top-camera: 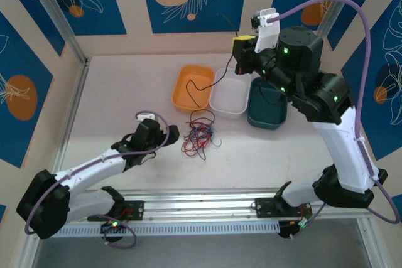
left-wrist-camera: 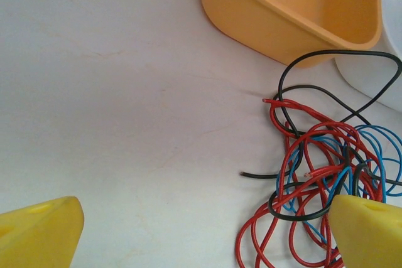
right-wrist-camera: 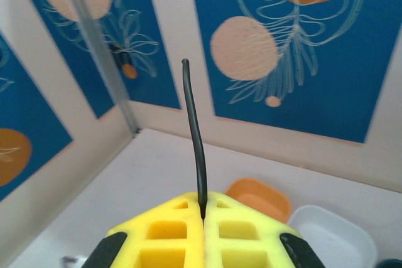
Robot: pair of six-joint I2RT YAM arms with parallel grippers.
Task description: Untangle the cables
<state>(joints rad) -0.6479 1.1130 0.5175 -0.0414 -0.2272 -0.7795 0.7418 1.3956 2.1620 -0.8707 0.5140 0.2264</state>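
The cables (top-camera: 200, 133) lie as a knot of thin red, blue and black wire on the table in front of the bins. My left gripper (top-camera: 168, 132) is low beside the knot's left side and open. In the left wrist view its yellow fingers (left-wrist-camera: 38, 233) stand wide apart. The cables (left-wrist-camera: 326, 167) lie at the right finger, and bare table fills the gap of the left gripper (left-wrist-camera: 204, 233). My right gripper (top-camera: 240, 47) is raised above the bins. It is shut on a black cable (right-wrist-camera: 195, 136), whose end sticks out past the right gripper (right-wrist-camera: 203, 218).
Three bins stand in a row behind the knot: orange (top-camera: 182, 80), white (top-camera: 229, 110) and dark teal (top-camera: 267, 120). The black wire trails down over the orange bin (left-wrist-camera: 295, 10), clear of the knot. Patterned walls close in the back and sides.
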